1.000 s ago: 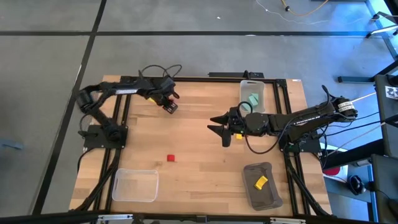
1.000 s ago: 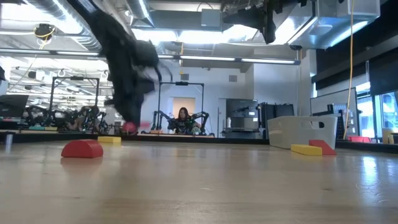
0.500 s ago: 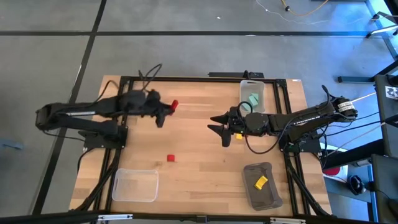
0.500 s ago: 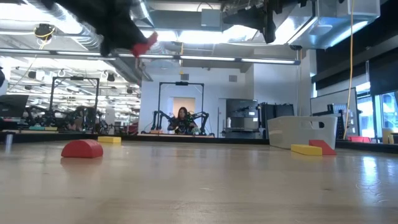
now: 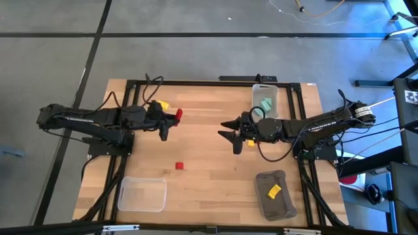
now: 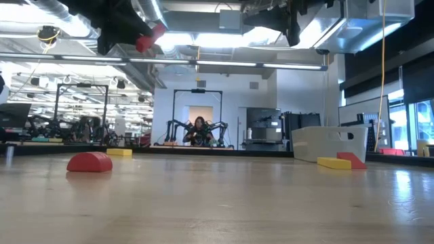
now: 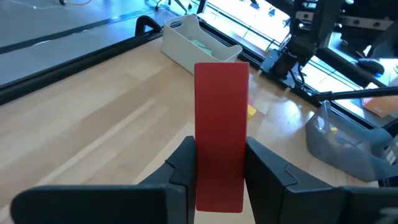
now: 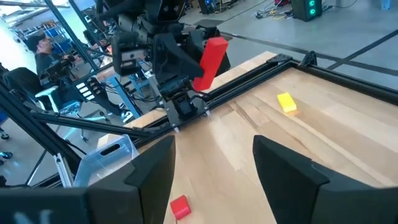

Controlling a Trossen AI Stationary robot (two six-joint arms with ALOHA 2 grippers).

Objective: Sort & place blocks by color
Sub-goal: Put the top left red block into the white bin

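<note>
My left gripper (image 5: 171, 117) hangs above the table's far left part, shut on a red bar block (image 7: 221, 124), which also shows high up in the low view (image 6: 150, 37). A yellow block (image 5: 162, 104) lies on the table just beyond it. A small red cube (image 5: 179, 166) sits nearer the table's middle. My right gripper (image 5: 226, 130) hovers open over the table's middle, holding nothing. A teal block (image 5: 266, 104) lies in the white bin and a yellow block (image 5: 273, 190) in the grey bin. My left gripper pinches the red bar's near end (image 7: 219, 186) between its two fingers (image 7: 183, 168), one on each long side. The fingers lie across the bar, pointing roughly toward the table's right. The bar juts up from between the fingertips, lifted clear and tilted upward (image 8: 210, 57).
A clear bin (image 5: 142, 194) stands at the near left, a grey bin (image 5: 282, 205) at the near right and a white bin (image 5: 256, 96) at the far right. A dark frame (image 5: 196, 83) runs around the table. The low view shows further red and yellow blocks (image 6: 89, 162) on the table.
My left gripper has risen from the table's far left part with the red bar, lifting it clear, while the arm rose and drew back toward the left edge. The yellow block behind it has come into view. My right arm has kept still.
</note>
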